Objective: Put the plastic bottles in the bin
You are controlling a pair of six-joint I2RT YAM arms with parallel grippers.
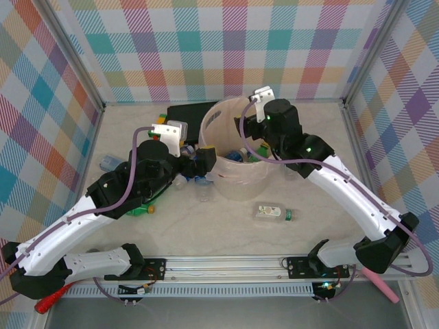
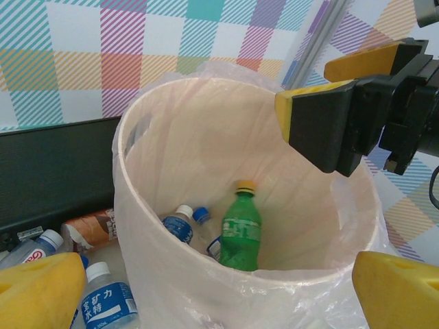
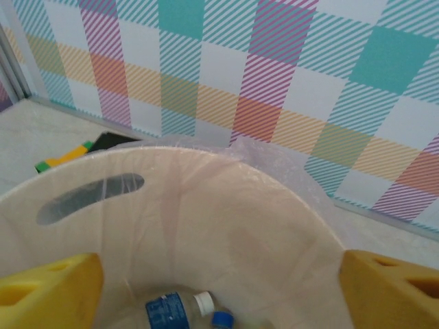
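The bin (image 1: 236, 185) stands mid-table, a pale round bucket with a clear liner. Inside it a green bottle (image 2: 240, 233) stands upright beside a blue-labelled bottle (image 2: 177, 225) and another with a blue cap (image 2: 200, 216). My left gripper (image 2: 219, 305) is open in the air near the bin's left side, above its rim, holding nothing. My right gripper (image 3: 219, 295) hangs open and empty over the bin's mouth, and its yellow pads (image 2: 312, 120) show in the left wrist view. Outside lie an orange-red labelled bottle (image 2: 89, 229), a blue-labelled one (image 2: 110, 301) and a clear green-capped one (image 1: 274, 213).
A black rectangular box (image 1: 185, 113) lies behind the bin on the left, with yellow and green blocks (image 3: 62, 159) by it. More bottles (image 1: 110, 163) lie at the left under my left arm. The checked walls close in the table on three sides.
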